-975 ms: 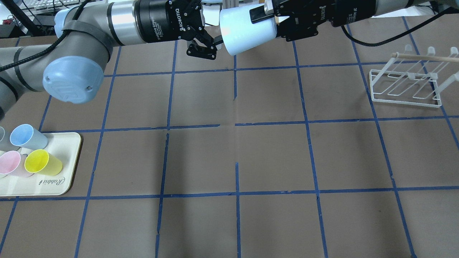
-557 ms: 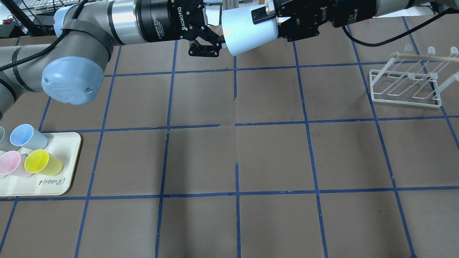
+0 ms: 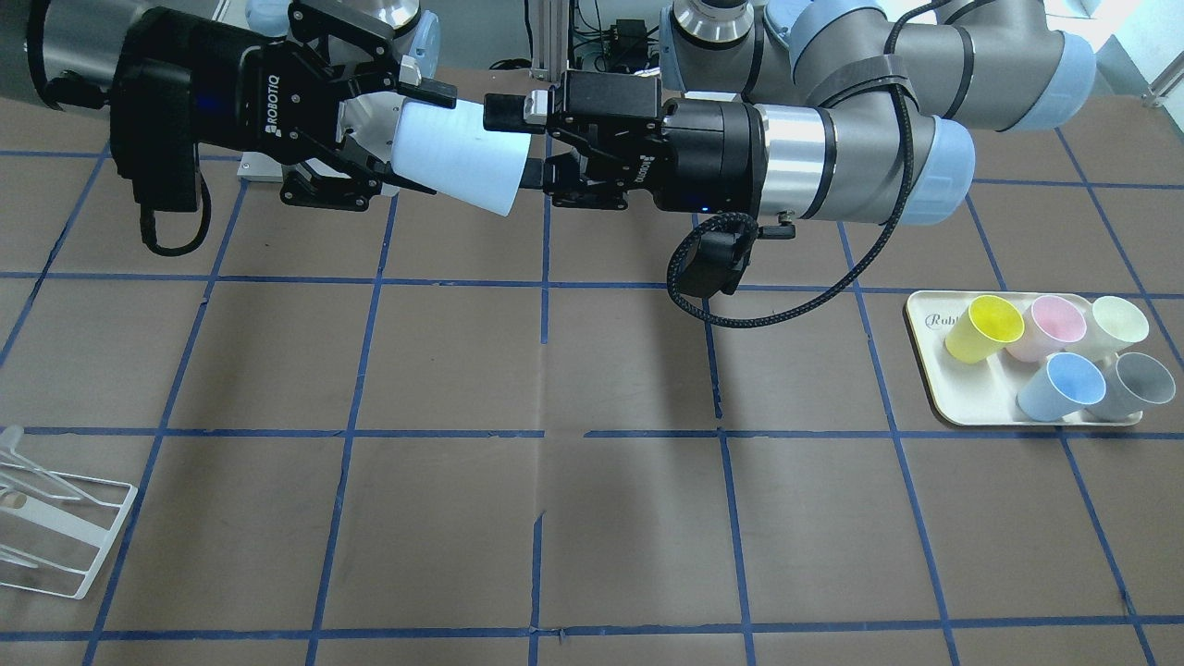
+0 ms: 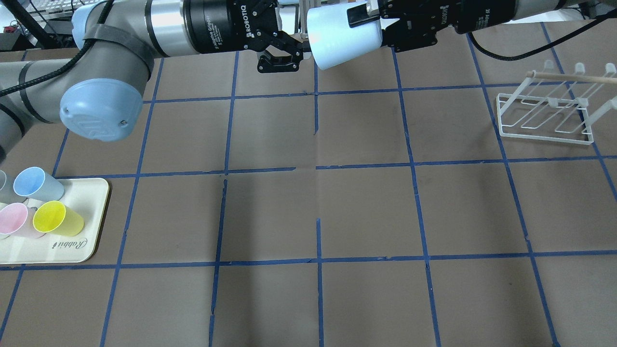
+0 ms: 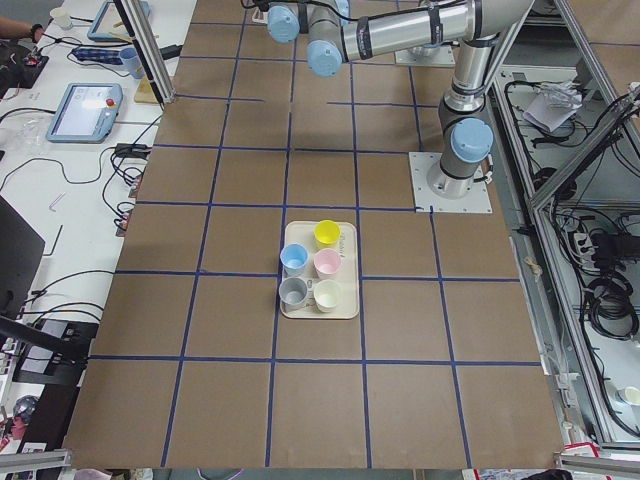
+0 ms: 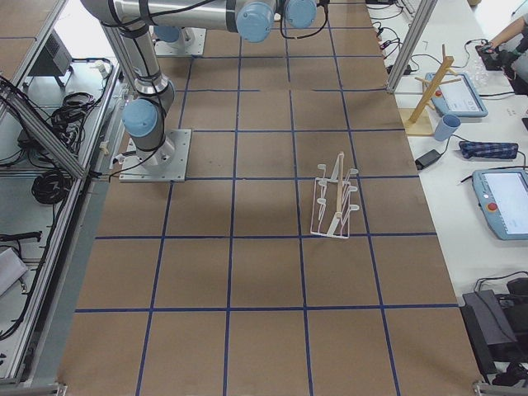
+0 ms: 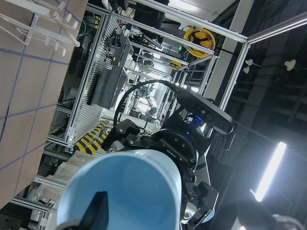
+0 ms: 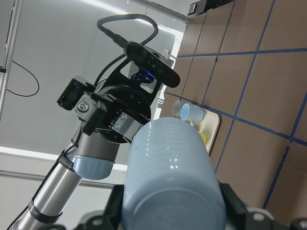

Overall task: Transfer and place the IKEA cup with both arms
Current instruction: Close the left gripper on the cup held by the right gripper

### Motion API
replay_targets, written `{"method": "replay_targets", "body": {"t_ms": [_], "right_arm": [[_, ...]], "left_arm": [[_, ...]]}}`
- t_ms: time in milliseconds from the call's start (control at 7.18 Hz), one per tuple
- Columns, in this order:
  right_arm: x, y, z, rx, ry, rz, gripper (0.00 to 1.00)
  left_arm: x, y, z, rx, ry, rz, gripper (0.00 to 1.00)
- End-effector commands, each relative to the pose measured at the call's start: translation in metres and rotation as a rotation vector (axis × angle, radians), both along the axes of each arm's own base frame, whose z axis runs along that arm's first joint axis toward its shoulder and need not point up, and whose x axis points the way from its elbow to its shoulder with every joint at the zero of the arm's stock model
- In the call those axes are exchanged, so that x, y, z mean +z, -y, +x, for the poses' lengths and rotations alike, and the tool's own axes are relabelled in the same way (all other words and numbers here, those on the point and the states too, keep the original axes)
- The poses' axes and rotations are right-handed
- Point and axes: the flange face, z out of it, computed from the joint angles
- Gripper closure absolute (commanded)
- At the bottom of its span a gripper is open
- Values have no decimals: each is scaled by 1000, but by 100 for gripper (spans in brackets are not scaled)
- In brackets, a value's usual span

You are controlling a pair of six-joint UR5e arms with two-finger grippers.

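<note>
The pale icy-blue IKEA cup (image 4: 337,38) hangs on its side above the table's far edge, mouth towards the left arm. My right gripper (image 4: 359,31) is shut on its base end, one finger lying along the outer wall. In the front-facing view the cup (image 3: 453,157) sits in the right gripper (image 3: 416,139). My left gripper (image 4: 289,41) is open, its fingers astride the cup's rim, one inside the mouth and one outside; it also shows in the front-facing view (image 3: 518,143). The left wrist view looks into the cup's mouth (image 7: 124,196). The right wrist view shows its closed base (image 8: 168,177).
A cream tray (image 4: 82,250) at the near left holds a deeper blue cup (image 4: 36,183), a yellow one, a pink one and a grey cup (image 3: 1133,384). A white wire rack (image 4: 547,115) stands at the far right.
The right gripper has carried the cup a little to the right and farther back. The left gripper has followed the same way, still open.
</note>
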Motion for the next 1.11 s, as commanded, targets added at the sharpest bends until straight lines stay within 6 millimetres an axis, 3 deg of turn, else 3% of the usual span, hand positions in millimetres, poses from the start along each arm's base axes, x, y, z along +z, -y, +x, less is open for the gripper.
{"method": "replay_targets", "body": {"t_ms": [0,279,697,975], "right_arm": [[2,-1,-1,-2,-1,-3,53],[2,-1,-1,-1,-1,-4,53],[3,0,-3,-5,-4,-7,53],[11,-9,-5,0,-24,-17,53]], "left_arm": [[4,-1,-2,-4,-24,-13,29],[7,-8,-27,-49,-29,-33,29],[8,-8,-26,-50,-26,-10,77],[11,-8,-25,-49,-26,-11,77]]}}
